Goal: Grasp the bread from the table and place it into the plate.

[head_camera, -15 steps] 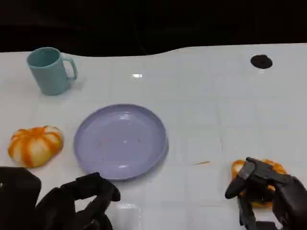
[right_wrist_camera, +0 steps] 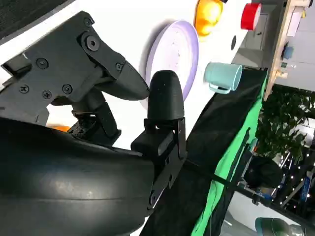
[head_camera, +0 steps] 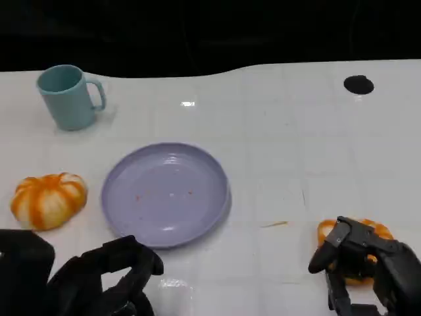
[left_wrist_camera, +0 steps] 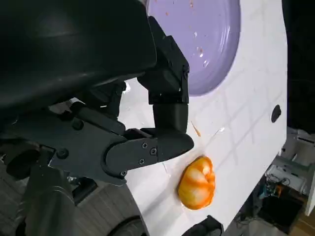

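Biggest risk: right robot hand [head_camera: 368, 266] sits over the bread [head_camera: 355, 253] near the table [head_camera: 276, 131] front edge, fingers draped over the bun's near side. Can't tell from head view or right wrist view whether it has closed on the bun or just hovers, so grip unconfirmed. If it lifts with a partial hold, the round glossy top could let the bun roll out and drop toward the front edge

Next: the carry to the plate [head_camera: 217, 171] runs leftward across bare table. The plate is shallow with a low rim, so a release too close to the near rim could tip the bun back out

Smaller: there's a second bun [head_camera: 48, 199] left of the plate, close to the left robot hand [head_camera: 108, 276]. That hand is empty, fingers loosely curled and apart, parked at the plate's front rim. Any drift could nudge the plate. A mug [head_camera: 67, 97] stands well behind, out of the path

Bread itself: round pale bun with orange stripes radiating from the top, smooth and shiny, looks like a firm prop rather than soft. Left wrist view shows it whole [left_wrist_camera: 197, 183], lying on the table well right of the plate, mostly hidden under the hand in head view
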Tool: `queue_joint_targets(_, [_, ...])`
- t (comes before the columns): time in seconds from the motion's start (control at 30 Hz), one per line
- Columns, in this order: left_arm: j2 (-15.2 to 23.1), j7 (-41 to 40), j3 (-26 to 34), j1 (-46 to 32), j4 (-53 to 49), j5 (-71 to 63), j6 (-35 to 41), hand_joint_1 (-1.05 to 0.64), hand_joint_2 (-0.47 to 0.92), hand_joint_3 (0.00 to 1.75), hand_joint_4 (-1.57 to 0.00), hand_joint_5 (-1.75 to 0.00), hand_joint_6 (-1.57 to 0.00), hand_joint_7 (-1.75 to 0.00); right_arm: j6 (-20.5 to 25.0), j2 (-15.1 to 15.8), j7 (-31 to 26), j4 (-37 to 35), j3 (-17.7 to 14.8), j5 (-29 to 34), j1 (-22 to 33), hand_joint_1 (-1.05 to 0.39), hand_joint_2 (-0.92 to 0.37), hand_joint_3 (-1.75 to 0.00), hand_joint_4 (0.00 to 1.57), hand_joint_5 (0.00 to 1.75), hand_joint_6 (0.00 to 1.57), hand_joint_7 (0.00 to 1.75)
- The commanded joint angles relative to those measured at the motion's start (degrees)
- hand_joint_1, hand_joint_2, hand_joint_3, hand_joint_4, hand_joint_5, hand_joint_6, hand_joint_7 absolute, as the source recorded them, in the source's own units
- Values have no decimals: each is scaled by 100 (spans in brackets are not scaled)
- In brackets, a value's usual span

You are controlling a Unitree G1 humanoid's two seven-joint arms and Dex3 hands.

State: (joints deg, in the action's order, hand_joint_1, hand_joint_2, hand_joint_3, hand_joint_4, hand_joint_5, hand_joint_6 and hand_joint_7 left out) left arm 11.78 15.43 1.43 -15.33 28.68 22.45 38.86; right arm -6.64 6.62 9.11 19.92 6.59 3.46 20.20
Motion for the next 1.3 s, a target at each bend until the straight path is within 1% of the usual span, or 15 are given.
queue_joint_targets(0.03, [55,8,20,14,-48,-32,-93,-39,84,67,-71,-175,-61,-146,20,58,-12,6,-30,29,-36,-10,-43,-137,87,175,73,154])
queue_joint_targets(0.2, [71,6,20,18,-35,-24,-60,-39,81,72,-70,-175,-62,-145,46,53,-25,18,-26,44,-30,-11,-42,-137,87,175,72,154])
queue_joint_targets(0.47, [58,28,30,18,-59,-3,-89,-40,80,72,-72,-175,-62,-145,-46,51,-22,12,-57,29,-35,-9,-42,-139,86,175,73,153])
queue_joint_targets(0.57, [66,15,21,31,-53,-20,-80,-41,80,71,-72,-175,-63,-144,-23,47,12,66,-95,-65,-45,-7,-41,-139,80,175,71,146])
queue_joint_targets(0.67, [71,14,8,30,-48,-40,-99,-41,81,71,-72,-175,-63,-144,-201,58,-8,52,-138,-62,-68,-2,-40,-139,74,169,68,135])
queue_joint_targets(0.7, [68,16,8,28,-50,-40,-107,-41,81,71,-72,-175,-63,-144,-230,59,-12,59,-156,-66,-74,-1,-39,-137,69,166,65,132])
queue_joint_targets(0.8, [56,17,17,21,-49,-21,-105,-40,81,70,-72,-175,-63,-144,-382,123,-54,83,-231,78,-125,-2,-37,-132,60,163,59,128])
queue_joint_targets(0.83, [58,20,18,20,-49,-20,-102,-40,82,70,-72,-175,-63,-144,-482,164,-80,73,-254,175,-152,-4,-35,-130,55,160,55,126])
queue_joint_targets(0.9, [59,12,13,18,-46,-24,-91,-41,82,70,-72,-175,-63,-144,-657,237,-143,53,-294,390,-202,-5,-33,-129,52,156,53,124])
queue_joint_targets(0.97, [58,10,-1,12,-46,-42,-113,-41,81,70,-72,-175,-63,-144,-719,333,-199,97,-330,662,-245,-8,-32,-126,49,149,51,119])
queue_joint_targets(1.1, [59,4,-11,-5,-30,-65,-150,-41,82,69,-72,-175,-63,-144,-766,630,-383,243,-384,1680,-307,-15,-29,-117,47,131,53,96])
queue_joint_targets(1.13, [61,5,-8,-7,-22,-59,-146,-40,82,69,-72,-175,-63,-144,-741,721,-411,302,-392,1976,-317,-20,-32,-108,46,124,54,86])
queue_joint_targets(1.2, [72,10,-4,-7,-8,-42,-121,-41,82,69,-71,-175,-63,-144,-649,886,-400,416,-403,2457,-328,-26,-39,-95,43,113,56,70])
queue_joint_targets(1.27, [81,16,-9,-11,1,-39,-116,-43,81,68,-71,-175,-63,-144,-558,1040,-348,524,-413,2854,-332,-29,-47,-77,40,99,57,54])
queue_joint_targets(1.3, [82,14,-14,-16,7,-43,-117,-43,81,68,-71,-175,-63,-144,-504,1111,-315,586,-417,3055,-333,-30,-53,-64,38,89,57,46])
